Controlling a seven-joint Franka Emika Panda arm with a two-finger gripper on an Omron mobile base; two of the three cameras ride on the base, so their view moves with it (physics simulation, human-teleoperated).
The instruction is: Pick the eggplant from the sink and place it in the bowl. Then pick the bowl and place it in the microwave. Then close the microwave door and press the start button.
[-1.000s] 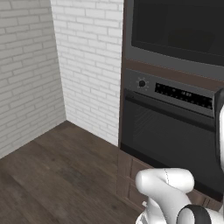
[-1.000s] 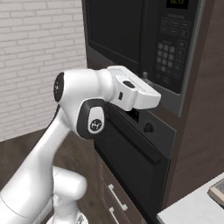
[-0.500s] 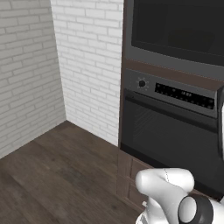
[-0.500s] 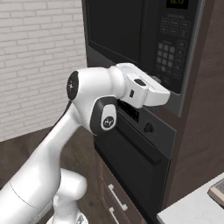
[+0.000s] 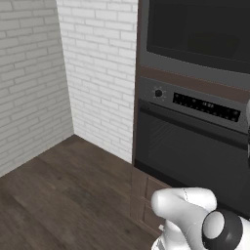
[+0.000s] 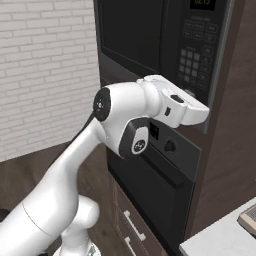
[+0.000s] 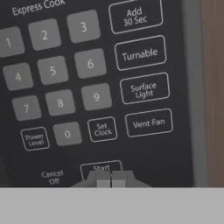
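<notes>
The microwave is built in above the oven, and its black door is closed flat. In the hand view its keypad sits very close, with the Start button just above my gripper. The two fingertips are pressed together with nothing between them, and whether they touch the button I cannot tell. From the right base view, my hand reaches up to the lower end of the control panel. The eggplant, the bowl and the sink are out of view.
Below the microwave is the oven with a knob and a display strip. Drawers sit under it. A pale counter corner shows at the lower right. White brick walls and dark wood floor lie to the left.
My arm has stretched further toward the microwave's control panel, carrying the hand right and closer to the keypad. The door and the base have not moved.
</notes>
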